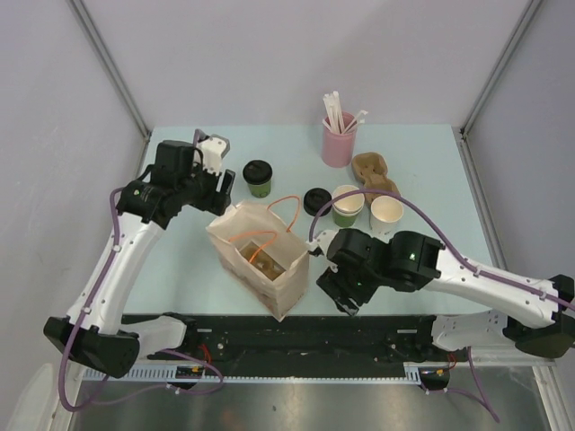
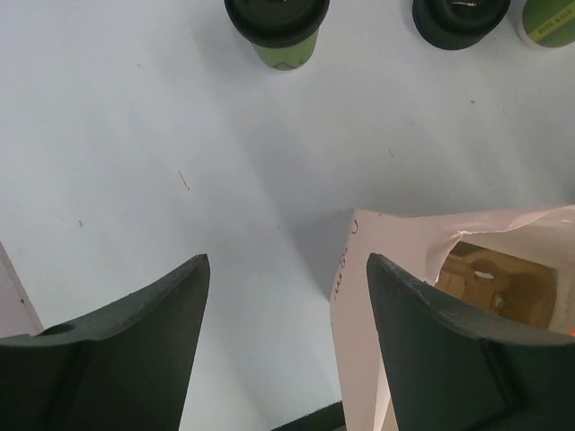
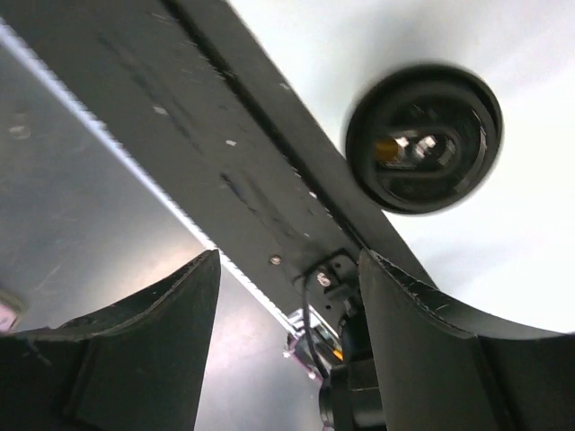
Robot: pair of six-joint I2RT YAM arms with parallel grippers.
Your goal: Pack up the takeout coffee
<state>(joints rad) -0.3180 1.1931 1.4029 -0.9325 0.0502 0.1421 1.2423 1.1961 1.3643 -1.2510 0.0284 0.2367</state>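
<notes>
The green cup [image 1: 258,180], black lid on, stands upright toward the far edge of the tabletop [image 1: 431,171], left of the middle. It is free of both arms and not yet packed. To its right, well apart, a low black lid [image 1: 316,199] sits on the tabletop; whether a cup is under it I cannot tell. A round black lid [image 3: 422,139] shows only in the right wrist view, close to the near edge beside the black rail [image 3: 225,153]. The pale rim around it may be the white cup, but no lettering shows, so that is a guess.

The paper bag [image 1: 260,260] stands by the near edge, left of the middle. Its mouth is up and its orange handles stand up in loops that arch over the opening. A brown insert [image 2: 503,287] lies at its bottom, likely there to seat the cups.

The left gripper [image 2: 287,262] hangs between the bag's far left corner and the green cup, jaws apart with nothing between them, pointing at bare tabletop. One finger is just beside the bag's wall; whether it touches is unclear. It looks placed for a reach to the green cup. The right gripper [image 3: 289,256] is likewise spread and empty, tipped down over the near edge.

Toward the far right corner, an open green cup [image 1: 347,208], an open white cup [image 1: 387,214], a brown carrier [image 1: 373,171] and the pink cup of straws [image 1: 338,144] stand clustered, out of the way.
</notes>
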